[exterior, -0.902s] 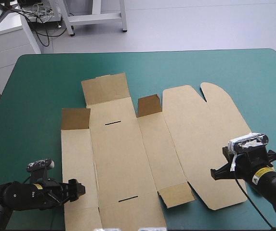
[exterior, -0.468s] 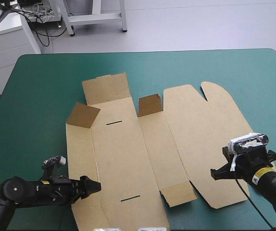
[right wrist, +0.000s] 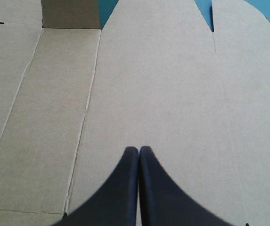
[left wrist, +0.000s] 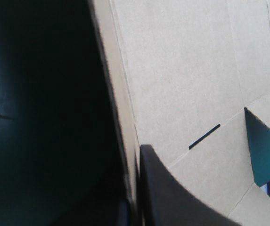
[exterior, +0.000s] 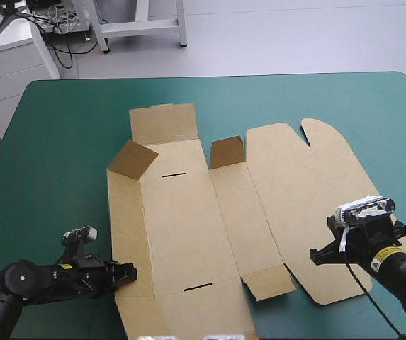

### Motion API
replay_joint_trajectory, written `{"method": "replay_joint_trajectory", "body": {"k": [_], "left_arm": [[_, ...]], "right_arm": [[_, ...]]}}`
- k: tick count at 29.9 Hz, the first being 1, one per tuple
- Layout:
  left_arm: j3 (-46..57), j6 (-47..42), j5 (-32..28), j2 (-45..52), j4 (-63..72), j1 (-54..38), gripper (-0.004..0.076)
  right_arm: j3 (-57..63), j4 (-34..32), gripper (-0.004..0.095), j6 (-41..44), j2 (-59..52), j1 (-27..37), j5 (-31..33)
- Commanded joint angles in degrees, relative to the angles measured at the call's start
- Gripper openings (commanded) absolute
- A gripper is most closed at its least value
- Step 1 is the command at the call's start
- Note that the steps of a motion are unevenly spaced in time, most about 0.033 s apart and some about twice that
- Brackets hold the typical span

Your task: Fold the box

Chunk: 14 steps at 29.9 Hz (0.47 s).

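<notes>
Near left, the left gripper [exterior: 130, 272] pinches the raised left wall [exterior: 122, 212] of the brown box [exterior: 203, 212]. The wall's crease runs near to far, so this arm is best placed to fold it. Near right, the right gripper [right wrist: 138, 150], fingers pressed together, points across the flat lid panel [exterior: 309, 205]. The box lies mid-table on the teal-green cover [exterior: 61, 142]. No readable print shows on it.

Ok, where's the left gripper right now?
In the high view the left gripper is low at the table's near left, shut on the left edge panel of the box, close to its near left corner.
</notes>
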State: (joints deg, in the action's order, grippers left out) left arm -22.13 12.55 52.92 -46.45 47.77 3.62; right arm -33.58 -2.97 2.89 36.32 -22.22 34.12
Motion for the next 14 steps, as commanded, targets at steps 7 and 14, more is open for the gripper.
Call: {"method": "replay_joint_trajectory", "body": {"k": [7, 14], "left_arm": [[-7.1, 1.4, 2.0, -4.5, -4.9, 0.3, -0.0010], [-23.6, 1.4, 9.0, -15.2, -21.4, 0.3, -0.0010]], "right_arm": [[-1.4, -0.8, -0.0020, -0.3, -0.1, 0.3, -3.4], [-1.4, -1.3, -0.0020, -0.3, 0.0, 0.3, -2.1]]}}
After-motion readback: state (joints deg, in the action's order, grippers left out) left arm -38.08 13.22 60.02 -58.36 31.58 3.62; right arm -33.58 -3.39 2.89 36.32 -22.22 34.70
